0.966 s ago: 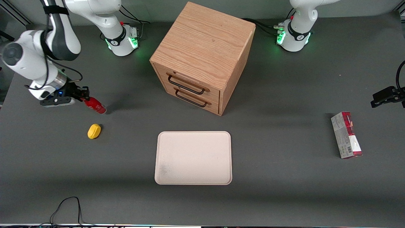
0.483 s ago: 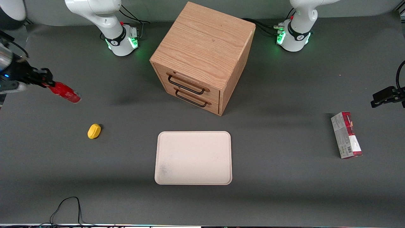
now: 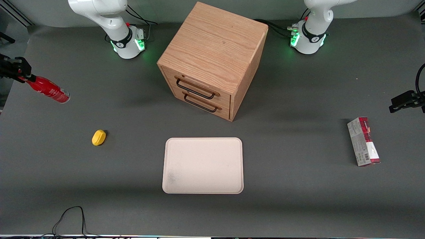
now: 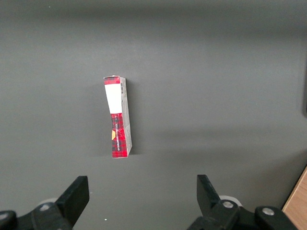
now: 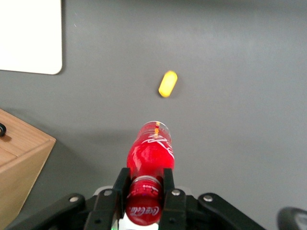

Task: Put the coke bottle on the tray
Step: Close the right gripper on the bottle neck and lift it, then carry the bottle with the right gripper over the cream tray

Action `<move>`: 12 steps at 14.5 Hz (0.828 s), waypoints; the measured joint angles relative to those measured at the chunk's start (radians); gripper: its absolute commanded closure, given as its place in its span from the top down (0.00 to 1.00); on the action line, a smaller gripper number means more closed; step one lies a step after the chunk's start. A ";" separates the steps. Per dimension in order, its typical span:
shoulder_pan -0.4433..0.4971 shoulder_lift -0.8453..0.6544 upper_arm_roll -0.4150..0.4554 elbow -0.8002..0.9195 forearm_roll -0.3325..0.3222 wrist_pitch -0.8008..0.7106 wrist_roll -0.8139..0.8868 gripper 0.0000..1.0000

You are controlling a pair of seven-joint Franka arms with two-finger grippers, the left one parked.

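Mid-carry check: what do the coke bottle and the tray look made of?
Coke bottle, held by its neck in the gripper: likely glossy translucent red plastic; light glints on it. Tray: probably matte cream plastic, smooth moulded rim, faint grey smudge.

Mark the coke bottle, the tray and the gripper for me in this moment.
coke bottle (image 3: 49, 90), front view, on its red body, held tilted above the table.
tray (image 3: 202, 142), front view, on its bare surface near the rim that faces the cabinet.
gripper (image 5: 145, 184), right wrist view, between its fingers, shut on the bottle's neck.

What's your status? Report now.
Hand shut on small red coke bottle, lifted, at working arm's end. Cream rectangular tray bare. Yellow lemon-shaped object lies between, low.
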 measured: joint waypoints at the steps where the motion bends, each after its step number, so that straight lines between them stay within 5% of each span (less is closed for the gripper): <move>1: 0.016 0.044 0.003 0.059 0.001 -0.009 0.000 0.00; 8: 0.078 0.457 0.131 0.537 0.004 -0.073 0.001 0.00; 12: 0.152 0.592 0.156 0.654 0.004 -0.021 0.021 0.00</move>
